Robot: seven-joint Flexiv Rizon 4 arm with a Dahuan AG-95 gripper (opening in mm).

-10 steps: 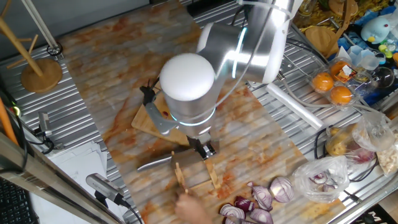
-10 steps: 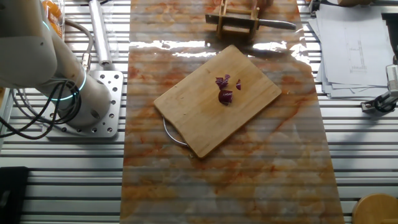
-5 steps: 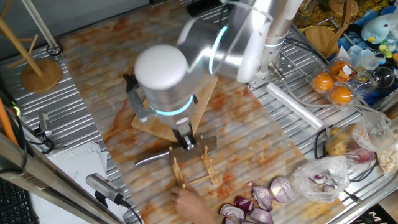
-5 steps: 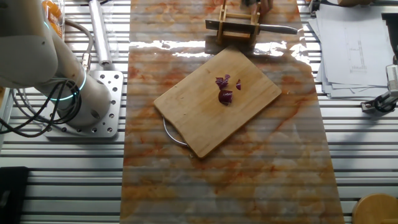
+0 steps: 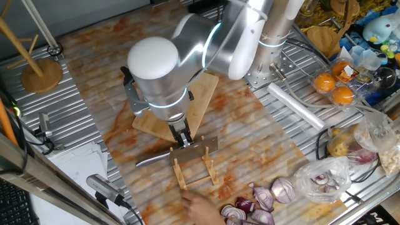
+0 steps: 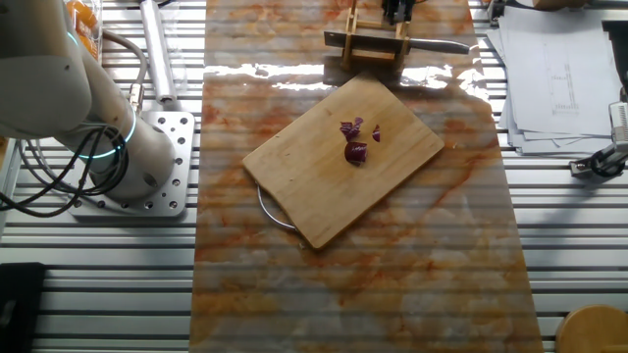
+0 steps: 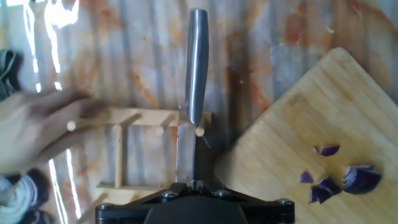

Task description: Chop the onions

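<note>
One fixed view is filled mostly by the silver arm point(image 5: 187, 56), which is bent over the marbled surface point(image 5: 262, 137) so that the tool point(image 5: 183, 139) is brought down at the wooden rack point(image 5: 195, 169). Behind the tool, largely hidden under the arm, the bamboo cutting board point(image 5: 200, 100) is seen lying flat. The rack is found directly under the tool, and across it a knife point(image 5: 164, 158) is laid, its steel handle pointing away to one side. Whether the tool is clenched on the knife or merely poised at it cannot be told: in the hand view only the black base of the tool point(image 7: 194, 208) is shown at the bottom edge, with the knife point(image 7: 194, 93) running straight ahead from it along the rack point(image 7: 143, 149). A blurred human hand point(image 7: 37, 134) is seen at the rack's far end, to the left in the hand view. Halved red onions point(image 5: 265, 203) are gathered beyond the rack, near the surface's edge. The onions point(image 6: 358, 142), a small cluster of dark purple pieces, are seen in the other fixed view near the middle of the cutting board point(image 6: 343, 157), well apart from the tool point(image 6: 395, 12); in the hand view they point(image 7: 339, 180) are placed to the right of the tool.
</note>
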